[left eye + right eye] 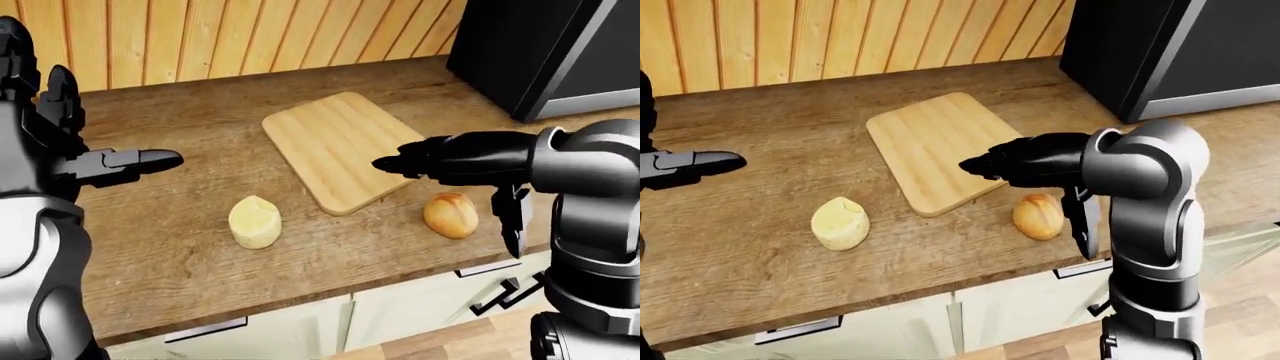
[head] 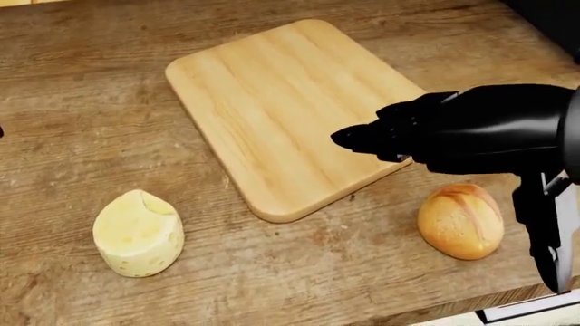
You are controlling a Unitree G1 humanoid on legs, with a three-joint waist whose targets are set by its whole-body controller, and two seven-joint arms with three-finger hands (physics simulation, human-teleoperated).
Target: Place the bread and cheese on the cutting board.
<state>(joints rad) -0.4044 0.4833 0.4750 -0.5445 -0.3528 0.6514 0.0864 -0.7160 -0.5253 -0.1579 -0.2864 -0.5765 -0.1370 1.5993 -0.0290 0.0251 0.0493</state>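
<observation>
Wooden counter, plank wall, perhaps a fridge

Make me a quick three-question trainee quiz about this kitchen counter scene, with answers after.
1. True or false: the cutting board is bare.
2. Which item lies nearer the right hand: A) cheese B) bread roll?
3. Fill in: the left hand holds ____.

Key: 1 true; 2 B; 3 nothing. Both foods rest on the wooden counter, beside the board.
</observation>
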